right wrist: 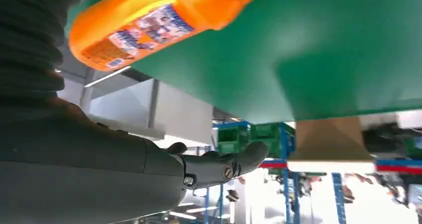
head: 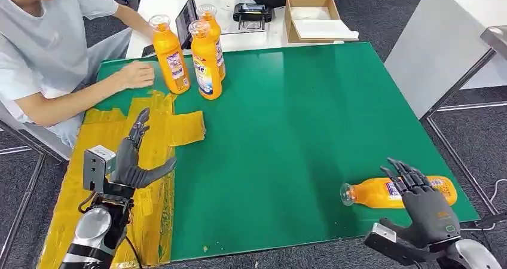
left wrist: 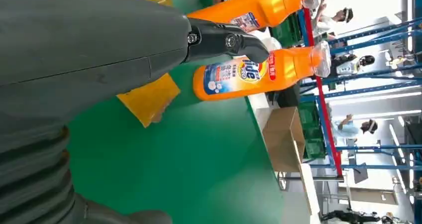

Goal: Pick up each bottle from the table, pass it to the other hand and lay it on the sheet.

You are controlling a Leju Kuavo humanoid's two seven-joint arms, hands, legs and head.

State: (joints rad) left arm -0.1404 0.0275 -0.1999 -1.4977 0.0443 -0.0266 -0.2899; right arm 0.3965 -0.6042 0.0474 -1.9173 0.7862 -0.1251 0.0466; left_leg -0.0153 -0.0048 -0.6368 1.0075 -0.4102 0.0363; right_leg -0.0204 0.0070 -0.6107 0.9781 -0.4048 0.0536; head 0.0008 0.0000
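Orange, the lying bottle (head: 394, 192) is being approached near the green counter's (head: 287, 137) corner by the empty, spread right hand (head: 418, 200); the left hand (head: 134, 161) is being held open over the yellow sheet (head: 113, 116), seemingly for the handover

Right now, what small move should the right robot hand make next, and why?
Probably lower the right robot hand and close it on the lying bottle: its fingers are spread just above the bottle and hold nothing, and the left robot hand waits open over the yellow sheet.
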